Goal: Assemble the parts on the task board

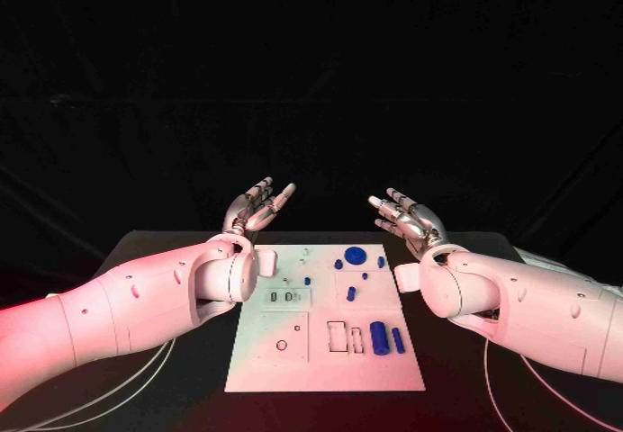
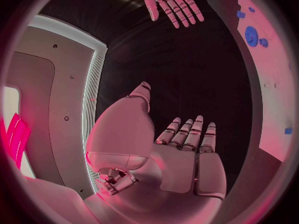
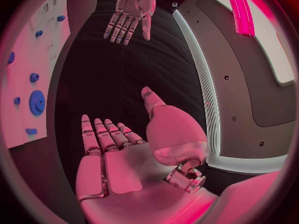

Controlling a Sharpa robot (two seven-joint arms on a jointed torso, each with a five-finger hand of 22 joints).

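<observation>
The white task board (image 1: pixel 325 369) lies flat in the middle of the black table. Small blue parts rest on it: a round gear (image 1: pixel 355 255) near its far edge, small pieces (image 1: pixel 353 292) around it, and two long blue bars (image 1: pixel 379 337) near its right side. My left hand (image 1: pixel 256 206) is raised beyond the board's far left corner, fingers apart, holding nothing. My right hand (image 1: pixel 408 217) is raised beyond the far right corner, also spread and empty. The left wrist view shows my left hand (image 2: pixel 187 149) with the right hand (image 2: pixel 171 2) opposite it. The gear (image 3: pixel 37 102) appears in the right wrist view.
The board has several empty cut-outs (image 1: pixel 344 337) near its front and a small slot group (image 1: pixel 284 295) at its left-middle. Black table (image 1: pixel 182 378) surrounds the board on both sides. Cables (image 1: pixel 130 382) trail under my left arm.
</observation>
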